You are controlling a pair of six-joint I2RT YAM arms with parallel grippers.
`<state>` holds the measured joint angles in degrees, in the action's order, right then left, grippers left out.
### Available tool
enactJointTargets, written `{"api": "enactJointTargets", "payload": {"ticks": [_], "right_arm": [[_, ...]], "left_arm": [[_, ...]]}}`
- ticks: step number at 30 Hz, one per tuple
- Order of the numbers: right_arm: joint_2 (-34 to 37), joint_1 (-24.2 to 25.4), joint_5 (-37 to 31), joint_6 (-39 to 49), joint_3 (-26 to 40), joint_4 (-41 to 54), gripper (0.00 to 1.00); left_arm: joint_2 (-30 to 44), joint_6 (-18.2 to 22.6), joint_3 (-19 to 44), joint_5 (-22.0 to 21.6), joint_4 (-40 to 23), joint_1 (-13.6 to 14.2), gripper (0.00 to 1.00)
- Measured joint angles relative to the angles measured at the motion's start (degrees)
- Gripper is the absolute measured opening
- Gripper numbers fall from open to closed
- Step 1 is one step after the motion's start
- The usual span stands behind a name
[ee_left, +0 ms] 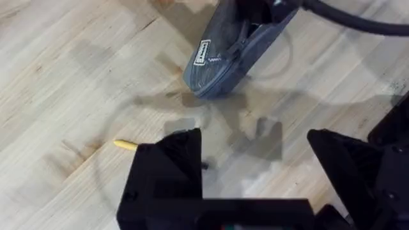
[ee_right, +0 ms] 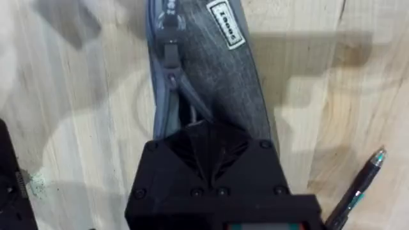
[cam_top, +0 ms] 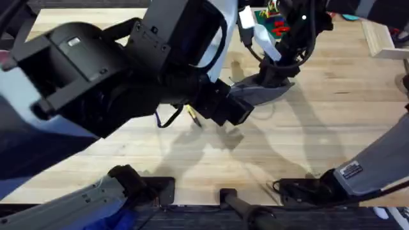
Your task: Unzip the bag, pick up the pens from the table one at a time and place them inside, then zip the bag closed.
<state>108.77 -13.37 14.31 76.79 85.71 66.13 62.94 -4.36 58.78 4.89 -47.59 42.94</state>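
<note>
The grey-blue bag (cam_top: 265, 91) lies on the table (cam_top: 307, 140) right of centre; its zipper pull (ee_right: 170, 52) shows, with the zipper parted part of the way behind it. My right gripper (cam_top: 273, 75) comes down from above and sits shut on the bag's (ee_right: 223, 70) fabric at the zipper edge. My left gripper (ee_left: 255, 160) hovers open and holds nothing, short of the bag's (ee_left: 227, 54) near end. The yellow pen (cam_top: 193, 117) lies on the wood by the left arm, one end (ee_left: 126, 145) showing. A dark pen (ee_right: 358, 185) lies beside the bag.
A green brick plate (cam_top: 273, 27) with red pieces sits at the back behind the right arm. The black left gripper hovers close to the bag. A lighter board (cam_top: 383, 38) lies at the far right. The left arm looms large under the overhead camera.
</note>
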Motion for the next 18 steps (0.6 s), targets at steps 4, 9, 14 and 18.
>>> {"api": "enactJointTargets", "payload": {"ticks": [4,9,14,18], "right_arm": [[0.0,0.0,-0.1,-0.3,0.0,0.0,0.033],[0.0,0.0,-0.1,-0.8,0.0,0.0,0.158],[0.0,0.0,-0.2,-1.0,-0.1,0.0,0.88],[0.0,0.0,-0.5,-1.2,-0.1,-0.1,0.996]], "left_arm": [[0.0,0.0,0.0,0.0,0.0,0.0,0.995],[0.0,0.0,0.0,0.0,0.0,0.0,0.995],[0.0,0.0,0.0,0.0,0.0,0.0,0.995],[0.0,0.0,0.0,0.0,0.0,0.0,0.995]]}}
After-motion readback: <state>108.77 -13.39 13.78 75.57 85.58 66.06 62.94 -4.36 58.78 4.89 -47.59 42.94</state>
